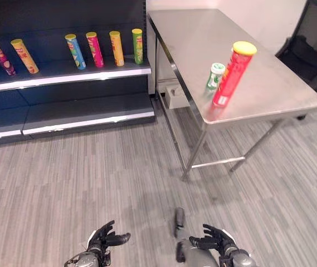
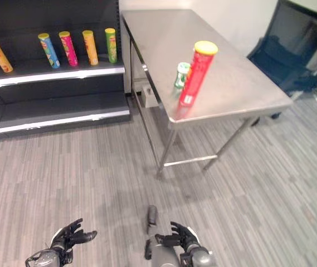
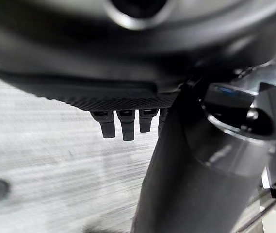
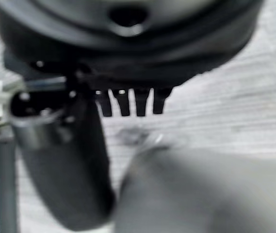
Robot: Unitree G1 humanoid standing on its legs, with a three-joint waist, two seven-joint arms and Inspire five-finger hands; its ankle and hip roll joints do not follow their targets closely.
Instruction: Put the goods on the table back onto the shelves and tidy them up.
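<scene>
Two goods stand on the table (image 1: 269,89) at upper right: one tall red can (image 1: 233,73) with a yellow lid and one small green bottle (image 1: 215,76) just beside it. On the shelf (image 1: 69,75) at upper left stand six tall cans: maroon (image 1: 0,58), orange (image 1: 24,55), blue (image 1: 75,51), pink (image 1: 94,49), orange-yellow (image 1: 116,48), green (image 1: 137,45).
</scene>
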